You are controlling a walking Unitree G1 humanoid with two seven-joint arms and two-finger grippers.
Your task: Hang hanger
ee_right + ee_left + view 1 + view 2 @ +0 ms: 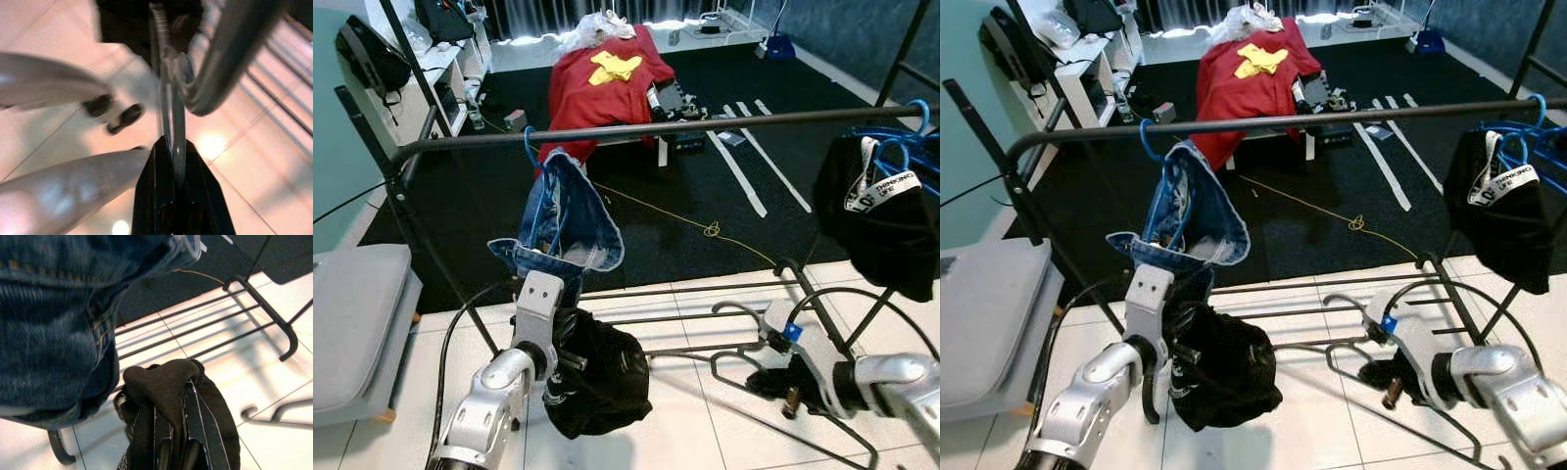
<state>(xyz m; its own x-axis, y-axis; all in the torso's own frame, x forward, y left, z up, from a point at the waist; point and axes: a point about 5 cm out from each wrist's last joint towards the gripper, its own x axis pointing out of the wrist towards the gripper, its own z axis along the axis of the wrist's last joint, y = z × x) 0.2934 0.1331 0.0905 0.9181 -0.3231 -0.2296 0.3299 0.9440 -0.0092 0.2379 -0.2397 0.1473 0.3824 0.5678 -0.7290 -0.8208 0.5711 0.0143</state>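
1. Hanger (773, 387), a dark wire one, hangs low over the white tiled floor (685, 431), in front of the rack's bottom bars, gripped by the right pincer (773, 377); the right wrist view shows the two black fingers (156, 196) pinched narrow on the thin wire.
2. Left pincer (1180, 357) holds a bunched black garment (602, 382) just below the blue jeans (568, 230); the left wrist view shows dark cloth draped over its fingertips, so it is clamped on the fabric.
3. Those jeans hang by a blue hook from the rack's top rail (705, 125). A black shirt (881, 215) hangs on blue hangers at the rail's right end. Between the two, the rail is bare.
4. Step in hand, as I judge it: both pieces are picked up, but garment and hanger are apart and nothing new is on the rail.
5. Next move likely calls for bringing the black garment onto the hanger, then lifting the hook well up to the bare stretch of rail. The hook's direction cannot be made out, so it may need turning before it catches.
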